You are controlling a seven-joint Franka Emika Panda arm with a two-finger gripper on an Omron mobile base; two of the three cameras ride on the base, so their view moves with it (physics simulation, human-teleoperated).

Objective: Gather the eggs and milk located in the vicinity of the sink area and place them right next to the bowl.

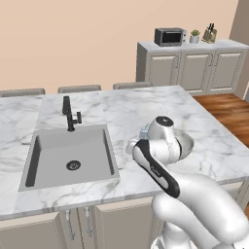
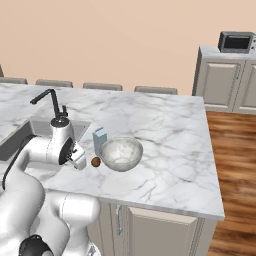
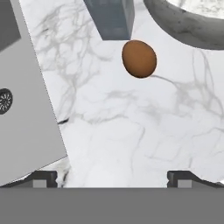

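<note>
No text, label, brand, number or sign can be read anywhere. The milk carton (image 2: 99,140) shows plain pale blue and white faces with no legible print, and the microwave (image 1: 170,36) on the far cabinet has a dark front whose control panel is too small to make out.

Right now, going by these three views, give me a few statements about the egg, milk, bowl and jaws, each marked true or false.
1. A brown egg lies on the counter beside the bowl. True.
2. The milk stands inside the sink. False: it stands on the counter by the bowl.
3. The jaws are open, holding nothing. True.
4. The egg sits in the bowl. False: it lies outside, near the rim.
</note>
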